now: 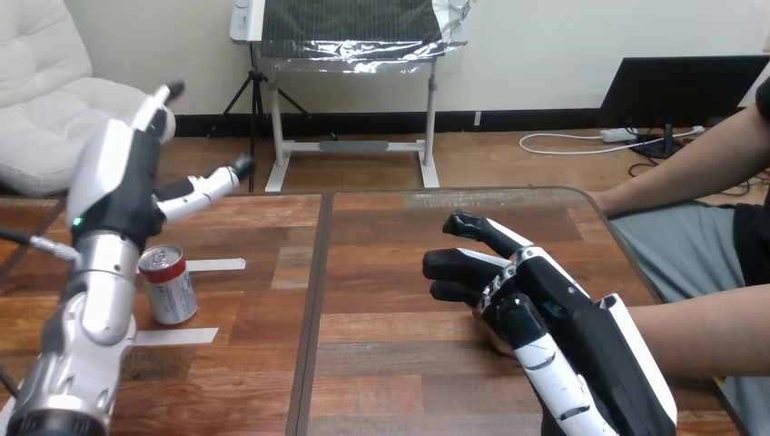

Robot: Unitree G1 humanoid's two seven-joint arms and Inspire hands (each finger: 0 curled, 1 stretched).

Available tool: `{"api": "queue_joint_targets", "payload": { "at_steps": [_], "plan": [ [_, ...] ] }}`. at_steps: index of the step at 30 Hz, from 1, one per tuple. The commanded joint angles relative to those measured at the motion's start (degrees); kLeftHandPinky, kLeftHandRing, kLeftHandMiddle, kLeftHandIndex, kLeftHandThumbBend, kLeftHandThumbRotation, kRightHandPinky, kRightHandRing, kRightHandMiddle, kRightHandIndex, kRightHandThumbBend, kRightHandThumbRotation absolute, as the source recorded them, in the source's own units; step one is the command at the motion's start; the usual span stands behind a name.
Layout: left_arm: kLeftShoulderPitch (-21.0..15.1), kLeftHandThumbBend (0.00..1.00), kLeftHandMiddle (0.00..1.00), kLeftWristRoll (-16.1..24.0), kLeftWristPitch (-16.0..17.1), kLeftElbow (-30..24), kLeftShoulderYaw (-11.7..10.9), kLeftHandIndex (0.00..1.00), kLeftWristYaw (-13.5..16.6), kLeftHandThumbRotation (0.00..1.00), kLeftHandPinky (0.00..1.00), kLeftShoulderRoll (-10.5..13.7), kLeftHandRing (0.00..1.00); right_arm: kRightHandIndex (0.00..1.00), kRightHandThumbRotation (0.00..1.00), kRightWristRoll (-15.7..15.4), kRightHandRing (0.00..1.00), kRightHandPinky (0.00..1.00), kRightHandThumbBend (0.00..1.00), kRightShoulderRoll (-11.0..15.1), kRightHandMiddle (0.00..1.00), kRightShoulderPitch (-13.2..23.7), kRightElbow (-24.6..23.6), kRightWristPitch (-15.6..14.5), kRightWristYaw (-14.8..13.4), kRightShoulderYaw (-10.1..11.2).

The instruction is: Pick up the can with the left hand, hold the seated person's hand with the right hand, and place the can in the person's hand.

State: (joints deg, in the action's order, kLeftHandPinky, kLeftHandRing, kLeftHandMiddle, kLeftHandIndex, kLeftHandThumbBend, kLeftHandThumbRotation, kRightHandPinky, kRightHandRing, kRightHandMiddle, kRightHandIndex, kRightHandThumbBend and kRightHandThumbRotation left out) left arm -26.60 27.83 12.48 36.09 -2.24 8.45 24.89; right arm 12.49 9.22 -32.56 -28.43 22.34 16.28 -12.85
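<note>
Head view shows the can (168, 283) standing up straight on the wooden desk (409, 272), at the left side, just beside the silver arm of the left hand (136, 177); two strips of white tape (214, 265) lie on the desk near it. The can is small and round, with shiny silver sides, a red band near the top and a silver rim.

I think the can is light; its thin metal sides may dent if squeezed too hard, and they look smooth, so it could slip. It could tip over from a bump too. The best place to grab it looks like the middle of its sides, with the thumb on one side and the fingers on the other.

The left hand is up above the can, not touching it; its fingers are spread wide and straight, so it holds nothing. The right hand (554, 318) is high over the desk at the right; the person's forearm (699, 336) comes in from the right and goes under it; I cannot tell if this hand is holding on.
</note>
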Motion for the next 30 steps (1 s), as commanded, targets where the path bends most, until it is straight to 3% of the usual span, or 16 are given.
{"api": "queue_joint_targets", "payload": {
  "at_steps": [1,24,30],
  "plan": [
    [-6.78,0.80,0.95,0.83,-0.75,4.66,1.92,0.94,1.34,0.51,0.79,1.72,0.91,0.82,0.68,-0.06,0.78,0.77,0.46,-0.28,0.75,3.47,-1.57,-0.06,0.23,0.17],
    [-13.10,0.85,0.99,-0.40,-5.99,17.04,4.99,0.99,0.69,0.50,0.85,1.70,0.97,0.82,0.67,0.61,0.77,0.77,0.47,-0.26,0.73,4.50,-1.71,-1.20,0.41,0.54],
    [-13.59,0.87,1.00,-0.65,-4.29,20.85,5.30,1.00,1.83,0.51,0.94,1.89,0.99,0.82,0.67,0.39,0.77,0.76,0.47,-0.36,0.73,4.50,-1.90,-1.43,0.31,0.57]
  ]
}}
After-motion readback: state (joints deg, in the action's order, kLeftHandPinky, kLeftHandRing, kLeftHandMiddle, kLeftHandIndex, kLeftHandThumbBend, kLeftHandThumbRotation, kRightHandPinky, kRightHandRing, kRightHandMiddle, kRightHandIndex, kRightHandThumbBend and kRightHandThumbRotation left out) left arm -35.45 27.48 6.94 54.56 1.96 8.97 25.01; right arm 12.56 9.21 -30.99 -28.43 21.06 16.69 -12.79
